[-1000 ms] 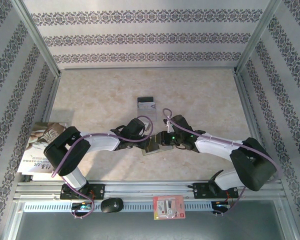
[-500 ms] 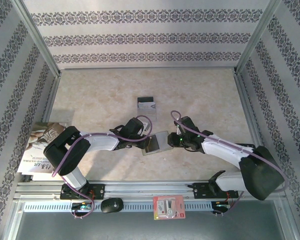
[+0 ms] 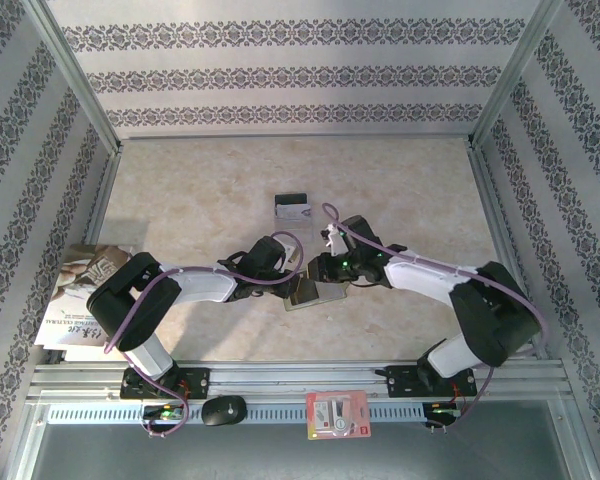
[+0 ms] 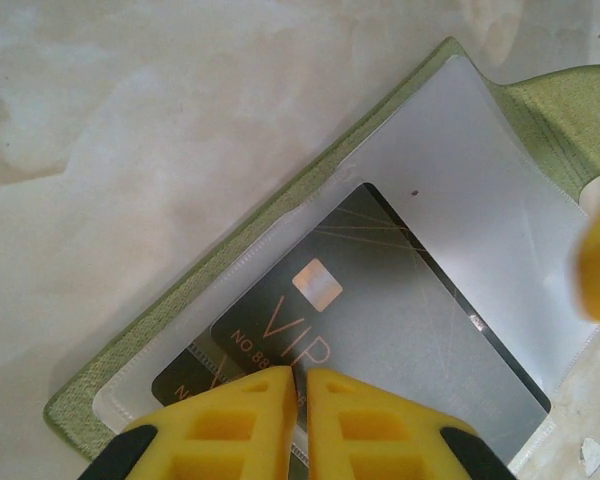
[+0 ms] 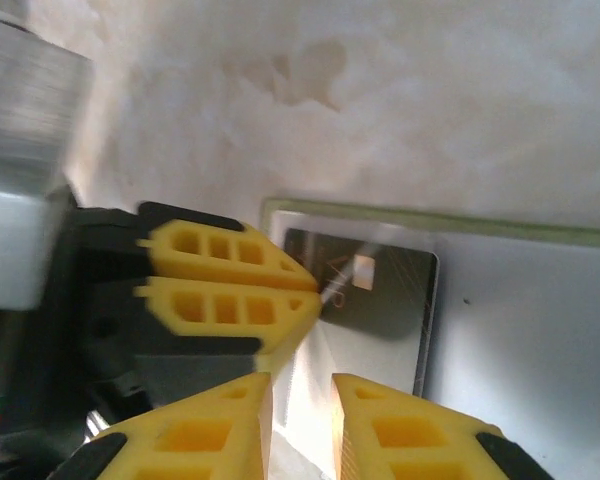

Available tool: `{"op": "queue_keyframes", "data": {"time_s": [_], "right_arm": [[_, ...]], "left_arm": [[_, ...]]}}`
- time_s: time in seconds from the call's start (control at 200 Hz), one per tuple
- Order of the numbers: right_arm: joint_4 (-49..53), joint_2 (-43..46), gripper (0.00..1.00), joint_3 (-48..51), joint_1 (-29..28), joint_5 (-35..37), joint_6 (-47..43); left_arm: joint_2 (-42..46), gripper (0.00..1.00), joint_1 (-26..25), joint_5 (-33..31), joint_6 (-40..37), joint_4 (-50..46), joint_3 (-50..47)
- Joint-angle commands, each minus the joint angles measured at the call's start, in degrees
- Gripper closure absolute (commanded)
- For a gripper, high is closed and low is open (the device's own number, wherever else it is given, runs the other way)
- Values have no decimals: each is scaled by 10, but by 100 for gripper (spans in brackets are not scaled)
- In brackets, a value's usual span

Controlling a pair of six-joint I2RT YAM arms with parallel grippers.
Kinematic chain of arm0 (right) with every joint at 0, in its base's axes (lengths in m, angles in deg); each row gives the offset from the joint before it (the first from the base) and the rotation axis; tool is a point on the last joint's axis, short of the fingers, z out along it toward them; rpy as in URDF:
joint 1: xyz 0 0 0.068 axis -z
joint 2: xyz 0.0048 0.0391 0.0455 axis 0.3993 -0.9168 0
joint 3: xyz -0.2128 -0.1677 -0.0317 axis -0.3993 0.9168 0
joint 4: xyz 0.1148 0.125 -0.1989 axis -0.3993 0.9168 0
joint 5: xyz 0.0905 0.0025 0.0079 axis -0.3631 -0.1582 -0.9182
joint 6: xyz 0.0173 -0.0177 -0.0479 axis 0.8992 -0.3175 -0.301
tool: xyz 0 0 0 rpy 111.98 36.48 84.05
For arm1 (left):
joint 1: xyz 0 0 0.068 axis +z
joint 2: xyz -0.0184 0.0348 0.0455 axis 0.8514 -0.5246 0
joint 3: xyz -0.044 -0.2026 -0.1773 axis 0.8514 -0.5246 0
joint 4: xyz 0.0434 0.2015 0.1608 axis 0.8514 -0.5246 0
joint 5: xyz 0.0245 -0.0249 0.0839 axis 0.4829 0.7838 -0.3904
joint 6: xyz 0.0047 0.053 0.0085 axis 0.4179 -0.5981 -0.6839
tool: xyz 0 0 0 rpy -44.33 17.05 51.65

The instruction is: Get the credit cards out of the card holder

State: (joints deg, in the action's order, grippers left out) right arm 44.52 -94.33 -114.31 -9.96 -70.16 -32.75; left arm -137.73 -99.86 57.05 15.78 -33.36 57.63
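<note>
The card holder (image 4: 540,100) lies open on the bench (image 4: 130,120) with a grey credit card (image 4: 380,310) in its pocket; left tool (image 4: 298,385) presses down on the holder, right tool (image 5: 302,385) near it, jaws a little apart

Open olive-green card holder (image 4: 550,110) lies flat, grey credit card (image 4: 380,320) tucked inside.

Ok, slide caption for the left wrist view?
Left gripper presses down on the open card holder; a grey VIP card sits in its clear pocket.
</note>
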Motion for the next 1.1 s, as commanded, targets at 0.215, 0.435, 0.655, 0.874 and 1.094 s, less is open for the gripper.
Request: {"op": "queue_keyframes", "data": {"time_s": [0.215, 0.435, 0.655, 0.874, 1.094], "right_arm": [[-14, -50, 80, 10, 20, -10, 24], [-19, -69, 81, 12, 29, -7, 28], [-42, -81, 82, 20, 35, -44, 40], [-74, -88, 87, 29, 36, -63, 58], [-93, -86, 99, 39, 39, -69, 69]], "left_arm": [[-23, 88, 15, -12, -10, -59, -35], [-24, 89, 18, -10, -12, -59, -36], [-27, 90, 21, -4, -12, -54, -38], [-33, 90, 22, -2, -12, -51, -37], [-32, 91, 23, 0, -10, -50, -38]]}}
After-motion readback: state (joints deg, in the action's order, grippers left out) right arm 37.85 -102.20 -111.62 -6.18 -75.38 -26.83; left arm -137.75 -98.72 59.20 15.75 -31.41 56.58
